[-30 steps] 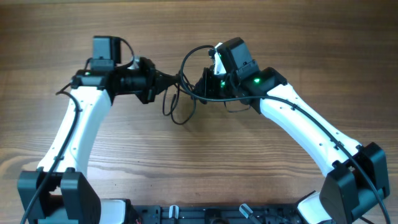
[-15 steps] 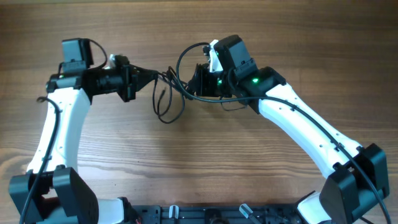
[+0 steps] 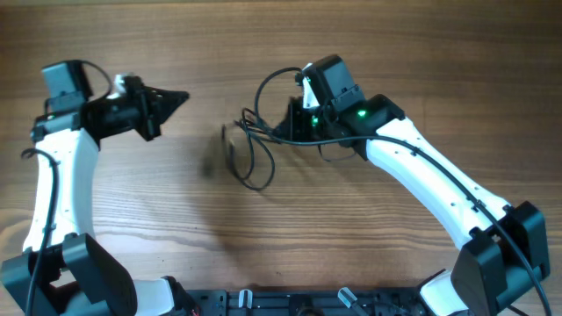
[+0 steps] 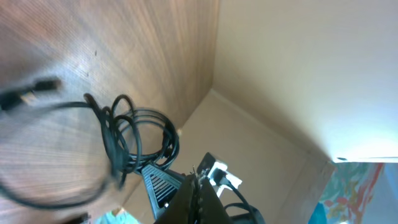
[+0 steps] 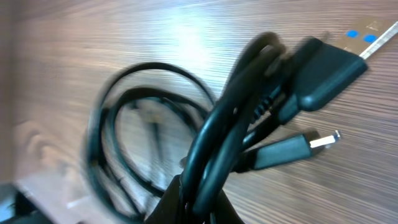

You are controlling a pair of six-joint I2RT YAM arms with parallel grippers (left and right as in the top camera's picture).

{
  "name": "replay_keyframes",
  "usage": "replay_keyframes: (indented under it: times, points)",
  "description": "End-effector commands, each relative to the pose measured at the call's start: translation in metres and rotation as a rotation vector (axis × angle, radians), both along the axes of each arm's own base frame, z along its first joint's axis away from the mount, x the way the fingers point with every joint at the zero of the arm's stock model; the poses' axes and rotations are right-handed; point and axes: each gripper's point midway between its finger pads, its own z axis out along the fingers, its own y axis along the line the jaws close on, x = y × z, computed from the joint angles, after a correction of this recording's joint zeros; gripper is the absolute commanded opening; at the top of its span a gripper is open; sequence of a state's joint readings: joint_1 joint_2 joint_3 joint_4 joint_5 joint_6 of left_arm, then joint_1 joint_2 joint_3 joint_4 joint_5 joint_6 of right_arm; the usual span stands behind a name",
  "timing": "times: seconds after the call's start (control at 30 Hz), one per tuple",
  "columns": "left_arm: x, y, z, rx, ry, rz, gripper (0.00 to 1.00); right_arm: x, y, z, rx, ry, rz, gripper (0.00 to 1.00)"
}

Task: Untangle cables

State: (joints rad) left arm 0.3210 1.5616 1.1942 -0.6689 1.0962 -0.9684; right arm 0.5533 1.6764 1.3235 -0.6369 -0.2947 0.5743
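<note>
Table: bare wood-grain table top (image 3: 351,53), with both arms reaching in from the near edge.
Cables: thin black cables (image 3: 249,149) in one tangled bunch near the middle of the table, with loose loops spreading left of the right gripper. One loop arches up beside the right wrist camera.
Right gripper (image 3: 283,130): jaws closed on the cables, pinching the right side of the bunch. In the right wrist view several strands (image 5: 211,143) rise together out of the closed fingers (image 5: 194,199).
Plugs: a silver-tipped plug (image 5: 311,142) sticks out to the right of the held strands. A larger black connector (image 5: 323,71) sits above it.
Left gripper (image 3: 178,96): fingers drawn together to a point and aimed right, well apart from the bunch. The overhead view shows nothing between them.
Left wrist view: the coiled loops (image 4: 134,134) hang in the air by the right gripper. One blurred strand runs off the left edge with a small plug (image 4: 34,89) on it.
Blur: the loops are smeared in both wrist views, so I cannot tell the number of cords.
</note>
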Motion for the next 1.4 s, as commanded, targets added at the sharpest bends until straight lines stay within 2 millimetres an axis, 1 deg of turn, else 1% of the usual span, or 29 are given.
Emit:
replay_keyframes:
  times: [0.0, 0.13, 0.23, 0.3, 0.33, 0.37, 0.43, 0.5, 0.57, 0.63, 0.7, 0.8, 0.9, 1.03, 1.1, 1.23, 1.3, 1.37]
  points:
    - [0.001, 0.002, 0.012, 0.025, -0.106, -0.042, 0.04, 0.008, -0.010, 0.002, -0.047, -0.051, -0.020, 0.04]
    - [-0.003, -0.001, 0.009, 0.054, -0.131, -0.073, 0.04, 0.009, -0.010, 0.002, -0.042, -0.054, -0.022, 0.04]
    - [-0.007, -0.004, -0.001, 0.108, -0.118, -0.090, 0.04, 0.010, -0.008, 0.003, -0.031, -0.050, -0.032, 0.04]
    - [-0.011, -0.005, -0.017, 0.175, -0.049, -0.084, 0.10, 0.010, -0.008, 0.004, -0.016, -0.028, -0.068, 0.04]
    - [-0.014, -0.005, -0.025, 0.211, -0.011, -0.081, 0.10, 0.010, -0.008, 0.004, -0.009, -0.023, -0.074, 0.04]
    - [-0.019, -0.007, -0.038, 0.277, 0.045, -0.083, 0.13, 0.010, -0.007, 0.005, 0.000, -0.019, -0.079, 0.04]
    - [-0.022, -0.011, -0.047, 0.329, 0.078, -0.095, 0.16, 0.010, -0.005, 0.006, 0.010, -0.019, -0.075, 0.04]
    - [-0.025, -0.019, -0.053, 0.374, 0.091, -0.120, 0.20, 0.011, -0.004, 0.007, 0.014, -0.022, -0.074, 0.04]
    - [-0.026, -0.033, -0.057, 0.413, 0.088, -0.158, 0.31, 0.011, -0.004, 0.007, 0.017, -0.025, -0.074, 0.04]
    - [-0.029, -0.045, -0.059, 0.439, 0.081, -0.192, 0.41, 0.011, -0.002, 0.008, 0.029, -0.016, -0.084, 0.04]
    - [-0.032, -0.060, -0.061, 0.458, 0.073, -0.236, 0.45, 0.011, -0.002, 0.008, 0.044, 0.009, -0.121, 0.04]
    - [-0.038, -0.079, -0.061, 0.456, 0.066, -0.283, 0.53, 0.012, -0.002, 0.008, 0.063, 0.039, -0.167, 0.04]
    - [-0.045, -0.096, -0.060, 0.432, 0.098, -0.306, 0.57, 0.012, -0.002, 0.008, 0.072, 0.048, -0.186, 0.04]
    - [-0.058, -0.125, -0.051, 0.339, 0.096, -0.382, 0.57, 0.012, -0.002, 0.008, 0.074, 0.051, -0.192, 0.04]
    - [-0.064, -0.136, -0.045, 0.296, 0.088, -0.420, 0.57, 0.012, -0.002, 0.008, 0.074, 0.051, -0.191, 0.04]
    - [-0.071, -0.147, -0.040, 0.255, 0.081, -0.458, 0.55, 0.013, -0.002, 0.009, 0.075, 0.049, -0.191, 0.04]
    - [-0.074, -0.151, -0.040, 0.256, 0.082, -0.470, 0.52, 0.013, -0.002, 0.009, 0.076, 0.048, -0.191, 0.04]
    - [-0.077, -0.154, -0.041, 0.253, 0.098, -0.475, 0.51, 0.013, -0.002, 0.009, 0.077, 0.047, -0.191, 0.04]
